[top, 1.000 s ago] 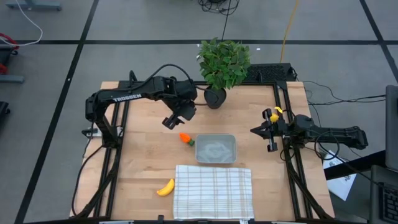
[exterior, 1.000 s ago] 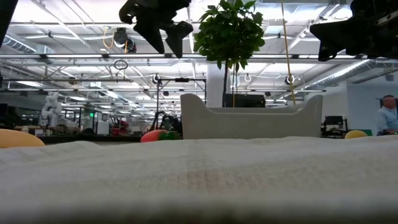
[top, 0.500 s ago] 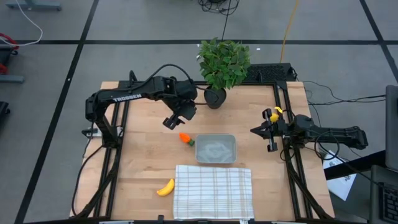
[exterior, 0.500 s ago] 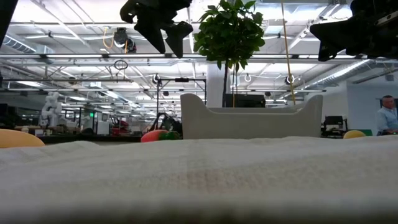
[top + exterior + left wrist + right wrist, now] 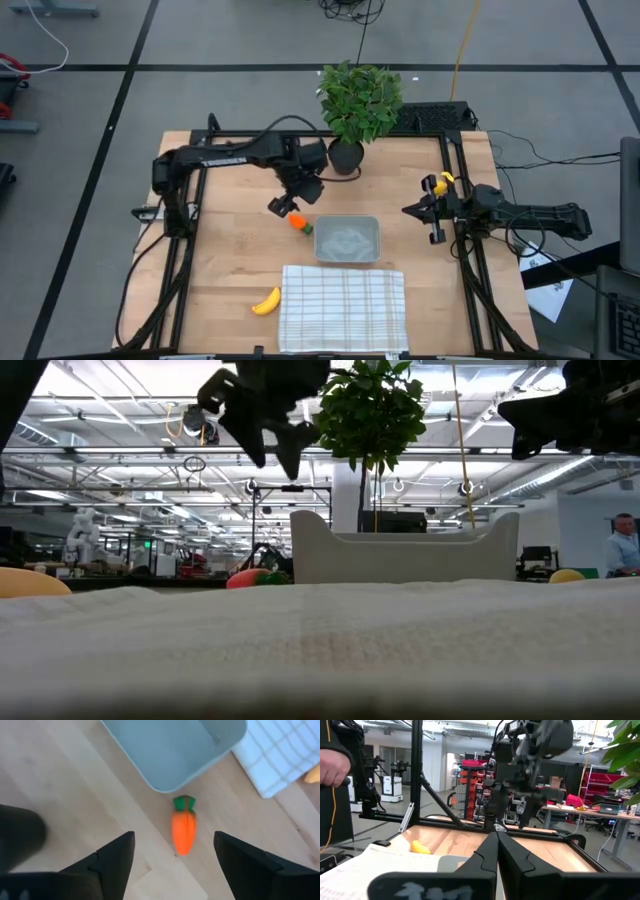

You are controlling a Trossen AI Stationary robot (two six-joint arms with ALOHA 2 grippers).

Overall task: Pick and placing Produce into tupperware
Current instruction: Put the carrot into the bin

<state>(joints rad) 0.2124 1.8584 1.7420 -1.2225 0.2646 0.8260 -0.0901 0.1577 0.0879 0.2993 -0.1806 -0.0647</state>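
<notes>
**Orange, yellow, green on pale wood**

Orange carrot (image 5: 183, 831) w/ green top lies at 9 o'clock of the translucent grey tupperware (image 5: 347, 240). Yellow banana (image 5: 266, 302) sits at 9 o'clock of the white cloth (image 5: 343, 308), checked w/ thin grey lines. Small yellow fruit (image 5: 447, 178) at 3 o'clock. Leafy green plant (image 5: 361, 100) in black pot. Both arms dark; table (image 5: 230, 250) light wood, black frame.

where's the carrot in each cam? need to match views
High view: carrot lies on the table just off the tupperware's left edge.
Low view: orange lump left of the tupperware wall.
Left wrist view: carrot between the open fingers, green top toward the tupperware.
Right wrist view: not visible.
Shared landmark: the tupperware.
</notes>
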